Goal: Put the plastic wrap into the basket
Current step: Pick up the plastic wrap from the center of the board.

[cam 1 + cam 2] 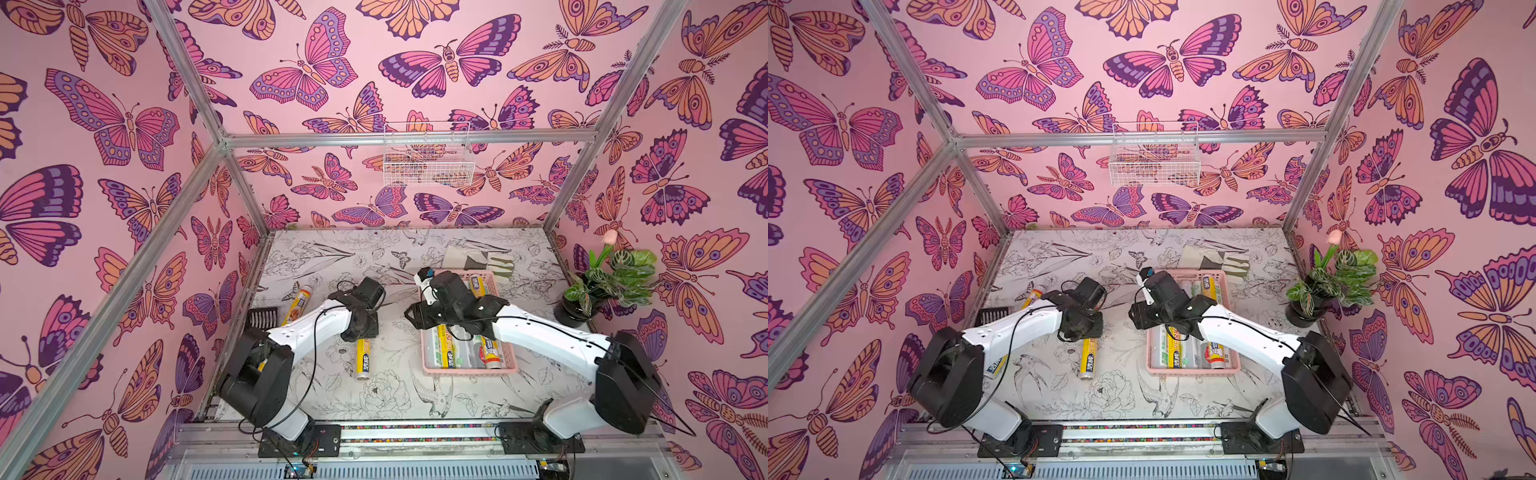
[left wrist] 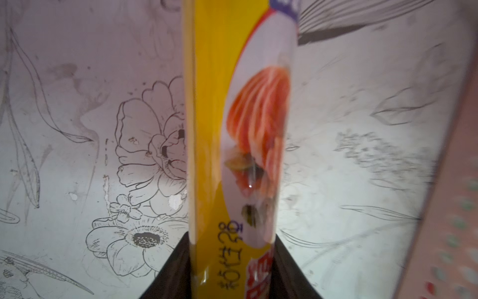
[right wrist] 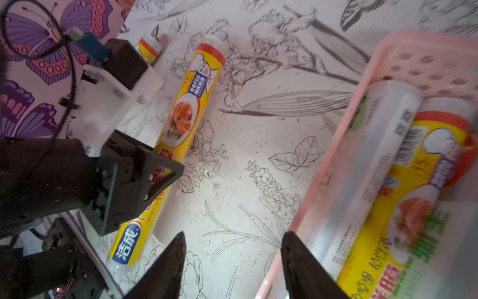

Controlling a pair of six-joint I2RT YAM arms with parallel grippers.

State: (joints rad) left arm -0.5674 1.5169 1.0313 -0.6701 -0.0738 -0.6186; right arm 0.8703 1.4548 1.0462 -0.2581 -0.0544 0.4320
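Note:
A yellow roll of plastic wrap (image 1: 363, 357) (image 1: 1089, 359) with a food picture is held lengthwise just above the flower-printed table, mid-left. My left gripper (image 1: 365, 328) (image 2: 232, 240) is shut on that roll (image 2: 232, 129) near its middle, one black finger (image 2: 176, 261) on each side. The pink basket (image 1: 469, 371) (image 1: 1192, 370) (image 3: 336, 137) sits to the right. It holds a whitish-clear roll (image 3: 367, 168) and yellow rolls (image 3: 413, 207) (image 1: 446, 353). My right gripper (image 1: 415, 316) (image 3: 234, 235) hangs open and empty over the basket's left rim.
Another yellow roll (image 1: 297, 305) (image 1: 1034, 297) lies at the far left beside a black slotted scoop (image 1: 264, 318). A potted plant (image 1: 602, 282) stands at the right edge. Folded gloves (image 1: 478, 259) lie behind the basket. A white wire basket (image 1: 428, 158) hangs on the back wall.

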